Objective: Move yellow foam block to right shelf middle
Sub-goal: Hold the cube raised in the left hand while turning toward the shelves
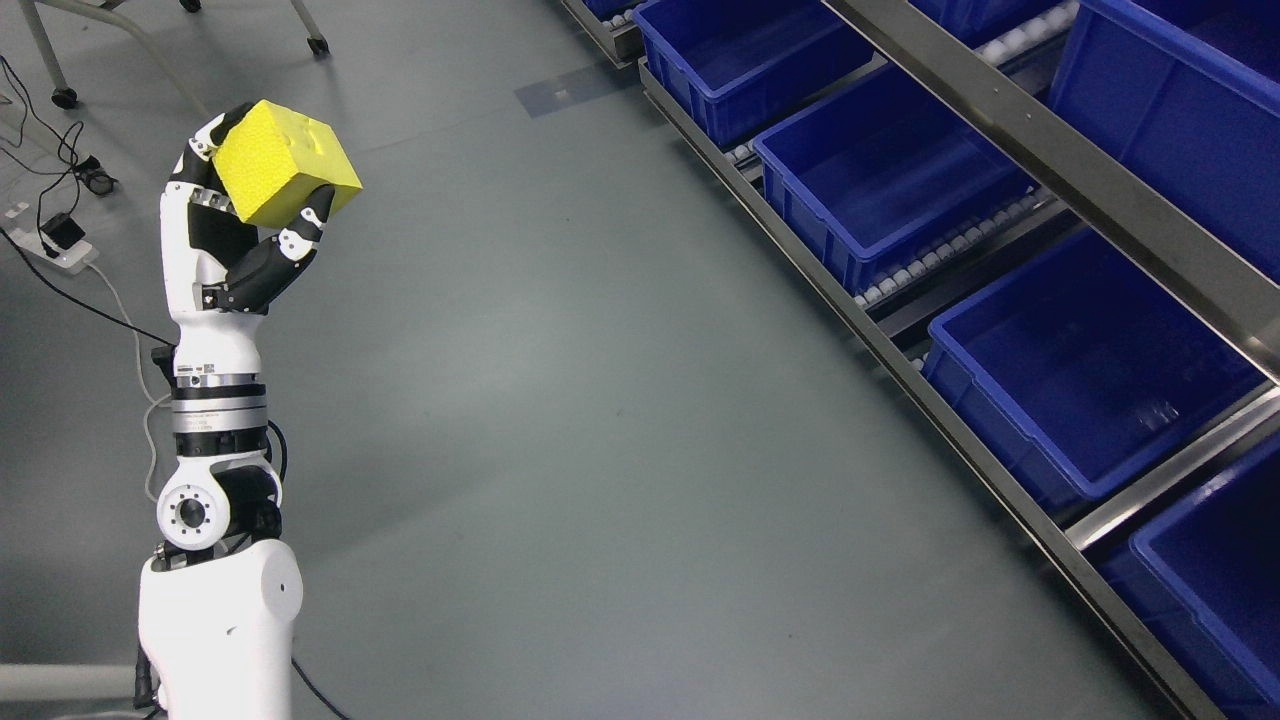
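In the head view a yellow foam block (283,160) is held up at the upper left, over the grey floor. My left hand (245,215) is shut on it, black and white fingers (305,222) wrapped under and behind the block. The left arm rises from the bottom left corner. A metal shelf rack (1060,160) with blue bins runs along the right side, far from the block. The right arm does not show.
Several blue bins sit on the rack: one at top (745,55), one in the middle (885,170), one lower (1080,365). Cables and a power strip (60,240) lie at the left edge. Chair or cart legs with castors (318,44) stand at top left.
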`<state>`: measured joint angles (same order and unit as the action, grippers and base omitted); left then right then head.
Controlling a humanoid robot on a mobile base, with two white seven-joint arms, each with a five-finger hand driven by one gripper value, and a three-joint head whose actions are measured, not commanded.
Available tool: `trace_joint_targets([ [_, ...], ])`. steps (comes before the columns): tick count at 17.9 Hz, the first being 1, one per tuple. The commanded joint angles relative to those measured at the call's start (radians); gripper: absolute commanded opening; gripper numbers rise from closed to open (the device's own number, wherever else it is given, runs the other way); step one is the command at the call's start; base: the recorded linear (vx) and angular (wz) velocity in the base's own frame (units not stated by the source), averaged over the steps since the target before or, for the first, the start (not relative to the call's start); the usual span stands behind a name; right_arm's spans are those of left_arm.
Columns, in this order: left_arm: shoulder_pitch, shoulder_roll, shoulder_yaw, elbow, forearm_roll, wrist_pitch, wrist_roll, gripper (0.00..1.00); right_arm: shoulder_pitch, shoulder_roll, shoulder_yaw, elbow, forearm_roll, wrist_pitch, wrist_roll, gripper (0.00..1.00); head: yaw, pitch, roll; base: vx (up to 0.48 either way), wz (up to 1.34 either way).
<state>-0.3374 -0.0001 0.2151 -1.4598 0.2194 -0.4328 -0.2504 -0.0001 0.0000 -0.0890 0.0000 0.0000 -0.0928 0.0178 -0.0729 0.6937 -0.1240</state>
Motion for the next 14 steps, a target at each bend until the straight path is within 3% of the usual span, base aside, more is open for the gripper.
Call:
trace_joint_targets([
  [1, 0.0, 0.018, 0.004, -0.01, 0.0, 0.0, 0.0, 0.33, -0.003, -0.017, 0.0, -0.018, -0.002, -0.004, 0.001, 1.0, 0.0, 0.0, 0.0, 0.467, 0.06],
  [14, 0.001, 0.018, 0.006, -0.014, 0.0, 0.003, -0.001, 0.33, -0.003, -0.017, 0.0, -0.018, 0.0, -0.004, 0.001, 1.0, 0.0, 0.0, 0.0, 0.44, 0.11],
])
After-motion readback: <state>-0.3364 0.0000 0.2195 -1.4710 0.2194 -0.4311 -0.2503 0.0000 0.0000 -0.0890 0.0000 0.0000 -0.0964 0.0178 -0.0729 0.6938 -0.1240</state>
